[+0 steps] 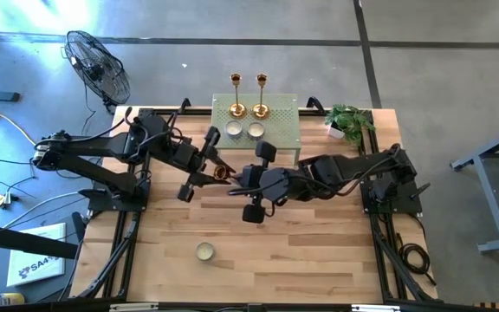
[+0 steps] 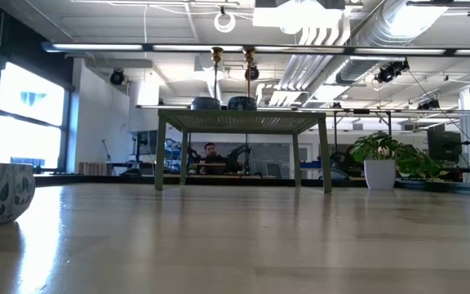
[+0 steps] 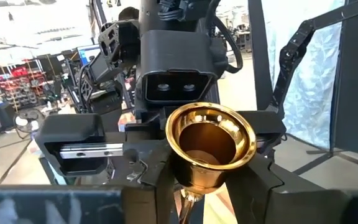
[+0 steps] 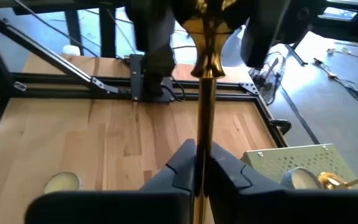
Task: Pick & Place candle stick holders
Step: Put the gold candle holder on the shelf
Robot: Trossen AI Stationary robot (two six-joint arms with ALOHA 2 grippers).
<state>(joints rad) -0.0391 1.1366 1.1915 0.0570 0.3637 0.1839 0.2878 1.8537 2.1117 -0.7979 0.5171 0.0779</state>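
Handover point: a shiny gold metal candlestick with a flared base and thin stem (image 4: 204, 93) hangs above the middle of the pale wooden slatted table (image 1: 258, 260), between the 2 arms, clear of the boards.
Left gripper: the left gripper (image 3: 194, 180) has its dark fingers on either side of the gold cup (image 3: 211, 144), just under its rim; they sit against it, but I cannot tell how firmly they bear.
Right gripper: the right gripper (image 4: 199, 165) is pinched tight on the thin stem, fingers meeting around it lower down than the knob.
Placed holders: 2 matching gold candlesticks (image 1: 248, 94) stand upright on the small green perforated metal stand (image 1: 284, 130) at the table's far edge, with 2 small round white candles (image 1: 244, 131) just in front of them.
Other items: a round tea light (image 1: 204, 251) lies alone on the near boards; a potted green plant (image 1: 350, 121) sits beside the stand.
Stage, as I judge it: transfer between the arms, both touching 1 holder.
Risk 1: if the arms pull apart while both hold, the thin stem may twist or slip.
Risk 2: smooth metal on a narrow pinch could let the heavy base swing.
Risk 3: setting down close to the 2 standing holders could topple them.
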